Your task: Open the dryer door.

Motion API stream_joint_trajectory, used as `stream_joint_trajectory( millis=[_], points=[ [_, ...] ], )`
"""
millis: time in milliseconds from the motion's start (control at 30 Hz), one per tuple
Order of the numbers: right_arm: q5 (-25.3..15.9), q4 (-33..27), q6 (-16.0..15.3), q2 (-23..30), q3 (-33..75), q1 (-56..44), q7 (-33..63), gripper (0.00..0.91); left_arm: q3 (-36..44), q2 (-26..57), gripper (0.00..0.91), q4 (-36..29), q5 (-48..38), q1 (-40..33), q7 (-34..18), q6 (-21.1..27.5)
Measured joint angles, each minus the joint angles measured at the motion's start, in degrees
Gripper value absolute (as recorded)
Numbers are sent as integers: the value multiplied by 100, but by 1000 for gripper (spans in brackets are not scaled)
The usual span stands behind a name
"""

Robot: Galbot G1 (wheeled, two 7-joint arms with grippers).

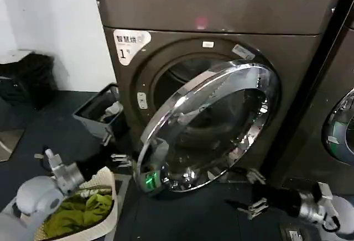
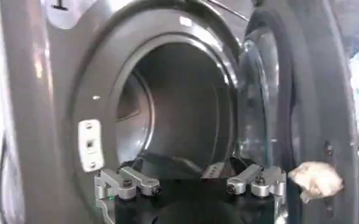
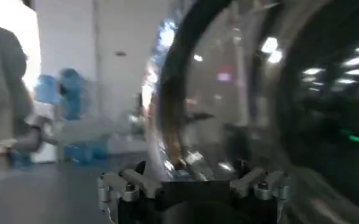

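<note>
Dark floor [image 1: 182,213] before the dryer [image 1: 221,42]; its door [image 1: 207,127] hangs half-open; my left end effector [image 1: 123,161] and right end effector [image 1: 255,191], both spread, flank it; I'd push the rim steadily outward.

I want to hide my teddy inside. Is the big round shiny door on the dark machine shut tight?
No, the round chrome-rimmed glass dryer door is swung out from the dark bronze-grey dryer, leaving its round opening uncovered.

Left arm [image 1: 38,194]: rounded pale grey shell, silver wrist, black forearm section. Right arm [image 1: 323,210]: same grey shell with black cable. Each gripper, left [image 2: 190,182] and right [image 3: 191,182]: black base, silver linkage fingers [image 2: 127,182] with dark screws.
</note>
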Motion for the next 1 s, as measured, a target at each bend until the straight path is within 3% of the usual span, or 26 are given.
stream_joint_trajectory(
  millis=[267, 567, 1000],
  points=[
    [-24, -76, 276, 95, 781, -271, 689, 907, 105, 38, 907, -141, -70, 6, 205, 25],
    [374, -86, 360, 137, 1660, -527, 1611, 907, 224, 59, 907, -304, -93, 91, 336, 30],
    [627, 26, 489, 218, 2759, -921, 3661, 907, 594, 142, 907, -460, -69, 8, 521, -17]
  ],
)
